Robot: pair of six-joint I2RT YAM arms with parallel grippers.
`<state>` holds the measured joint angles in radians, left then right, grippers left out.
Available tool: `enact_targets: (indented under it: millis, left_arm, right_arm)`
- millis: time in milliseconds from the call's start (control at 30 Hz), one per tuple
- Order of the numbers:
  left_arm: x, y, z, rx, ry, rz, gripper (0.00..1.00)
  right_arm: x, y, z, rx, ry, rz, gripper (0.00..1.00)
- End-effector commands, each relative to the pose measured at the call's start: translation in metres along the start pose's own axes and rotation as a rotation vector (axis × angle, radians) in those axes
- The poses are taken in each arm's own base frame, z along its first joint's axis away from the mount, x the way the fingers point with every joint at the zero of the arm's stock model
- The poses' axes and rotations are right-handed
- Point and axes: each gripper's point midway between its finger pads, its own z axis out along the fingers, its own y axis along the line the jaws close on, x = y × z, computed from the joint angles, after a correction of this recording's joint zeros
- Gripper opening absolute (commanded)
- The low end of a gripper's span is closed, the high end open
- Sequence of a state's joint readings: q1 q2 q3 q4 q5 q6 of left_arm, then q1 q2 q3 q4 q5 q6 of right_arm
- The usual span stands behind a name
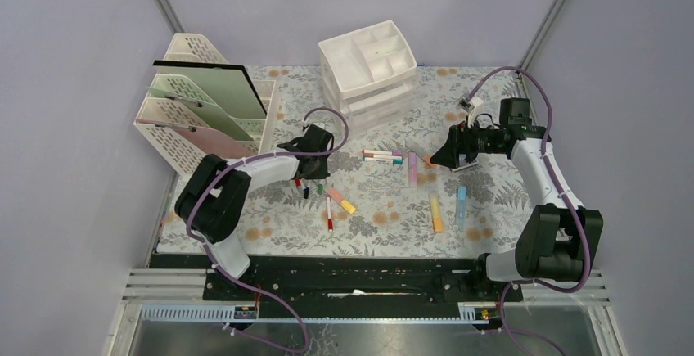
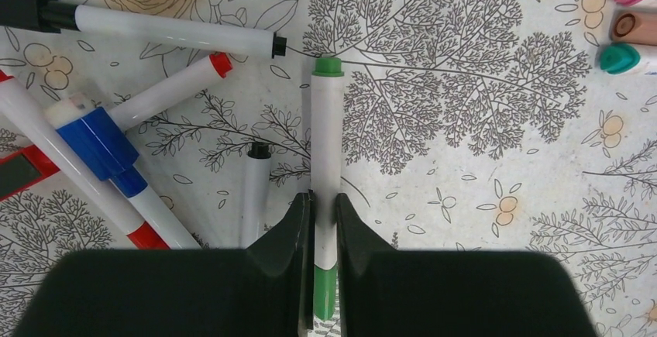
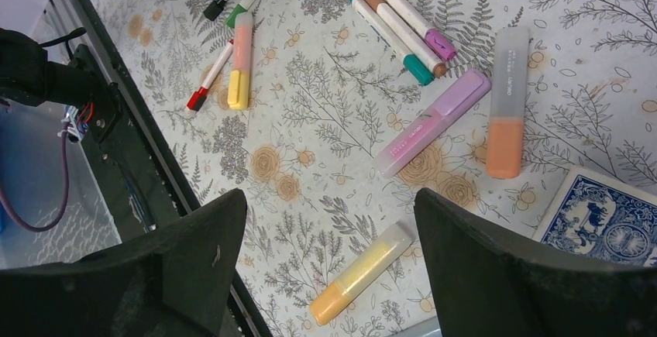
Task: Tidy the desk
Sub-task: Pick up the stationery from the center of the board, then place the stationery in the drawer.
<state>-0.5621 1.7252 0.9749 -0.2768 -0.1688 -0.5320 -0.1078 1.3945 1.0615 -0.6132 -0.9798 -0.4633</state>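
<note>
Left claw point(image 2: 325, 207): narrow, pinched on the white barrel of the green marker point(image 2: 327, 135), one jaw flat on each side, low over the desk point(image 2: 480, 166). Hold well off centre, near the green cap end, most of the barrel sticking out ahead. Likely to droop or swivel in the grip once lifted, being round, smooth and front-heavy. Could slide out altogether on a quick swing.

Just beside one jaw, a black-tipped marker point(image 2: 256, 186), lying almost parallel. Close enough to be dragged or flicked if lifted at a slant.

Further out on that side, a tangle: blue-capped marker point(image 2: 99, 142), red-tipped marker point(image 2: 174, 81), and a long black-capped marker point(image 2: 174, 31) across the top, its tip near the green marker's far end. Easily knocked and rolled by the projecting barrel on any sideways sweep. Safer straight up first, by this reading. On the other side, three pen caps point(image 2: 629, 23) in a row, well away from the claw.

Right claw point(image 3: 329, 197): wide, holding nothing, hanging over the same flowered desk near an orange-capped highlighter point(image 3: 360, 271), with a card box point(image 3: 604, 217) at the corner. No clash likely if held to its own side.

Destination uncertain: drawer unit point(image 1: 372, 61) or file rack point(image 1: 205, 102) at the far edge. A tilted marker liable to catch on a compartment wall.
</note>
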Motion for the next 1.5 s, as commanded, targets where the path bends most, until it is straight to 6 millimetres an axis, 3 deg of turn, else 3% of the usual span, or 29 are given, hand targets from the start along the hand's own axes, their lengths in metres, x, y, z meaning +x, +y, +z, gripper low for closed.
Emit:
enact_targets:
  millis: [0, 67, 267, 567, 833, 1067, 1233, 1467]
  left_arm:
    - [-0.004, 0.002, 0.001, -0.030, -0.013, 0.008, 0.06]
    - [-0.010, -0.002, -0.007, -0.016, -0.034, 0.008, 0.00]
    - [-0.029, -0.014, -0.036, 0.064, -0.102, -0.019, 0.00]
    - [-0.039, -0.060, -0.089, 0.412, -0.212, -0.075, 0.00]
    - [-0.055, -0.095, -0.149, 0.713, -0.342, -0.110, 0.00]
    - [-0.073, -0.114, -0.198, 0.926, -0.431, -0.224, 0.00]
    - [-0.090, -0.120, -0.220, 0.982, -0.502, -0.296, 0.00]
    - [-0.116, -0.129, -0.249, 1.035, -0.578, -0.319, 0.00]
  right_arm:
    - [-0.012, 0.012, -0.003, -0.032, -0.046, -0.042, 0.86]
    - [-0.014, 0.014, -0.004, -0.042, -0.052, -0.046, 0.86]
    - [-0.019, 0.024, -0.005, -0.088, -0.076, -0.055, 0.86]
    - [-0.024, 0.052, 0.011, -0.187, -0.060, -0.132, 0.85]
    - [-0.021, 0.117, 0.056, -0.369, 0.040, -0.246, 0.85]
    - [-0.043, 0.148, 0.090, -0.405, 0.025, -0.085, 0.84]
    - [-0.065, 0.166, 0.094, -0.472, -0.007, 0.035, 0.84]
    - [-0.086, 0.176, 0.100, -0.500, -0.051, 0.156, 0.82]
